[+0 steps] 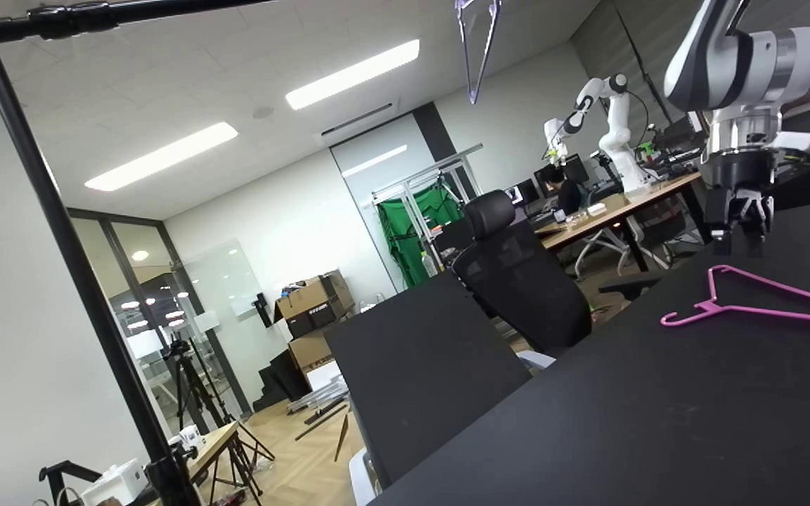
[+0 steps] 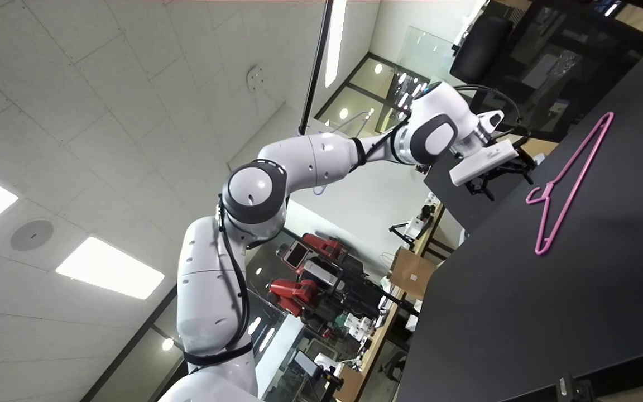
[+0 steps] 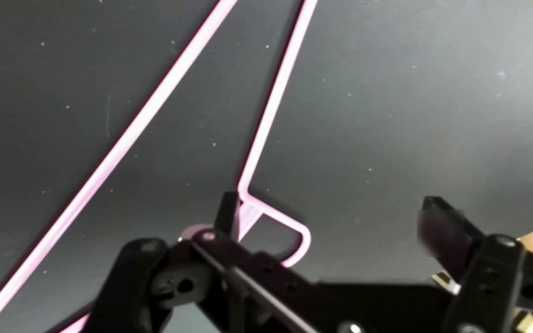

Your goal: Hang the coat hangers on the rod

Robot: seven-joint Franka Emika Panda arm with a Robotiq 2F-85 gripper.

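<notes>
The pink hanger (image 1: 785, 315) lies flat on the black table in both exterior views (image 2: 578, 181); it also shows in the wrist view (image 3: 155, 99). My gripper (image 1: 739, 242) is above the table near the hanger; it shows too in an exterior view (image 2: 510, 188). In the wrist view my gripper (image 3: 333, 206) is open and empty. One finger covers part of the hanger's neck; the hook lies partly between the fingers. The purple hanger (image 1: 474, 88) hangs high, its top cut off; my arm partly hides it in an exterior view (image 2: 319, 191). The black rod (image 1: 145, 10) runs along the top.
A black upright post (image 1: 60, 232) carries the rod. The black table (image 1: 623, 422) has an edge beside a black office chair (image 1: 528, 281) and a dark panel (image 1: 426, 365). Desks, cardboard boxes (image 1: 313, 306) and another white arm (image 1: 616, 133) stand farther back.
</notes>
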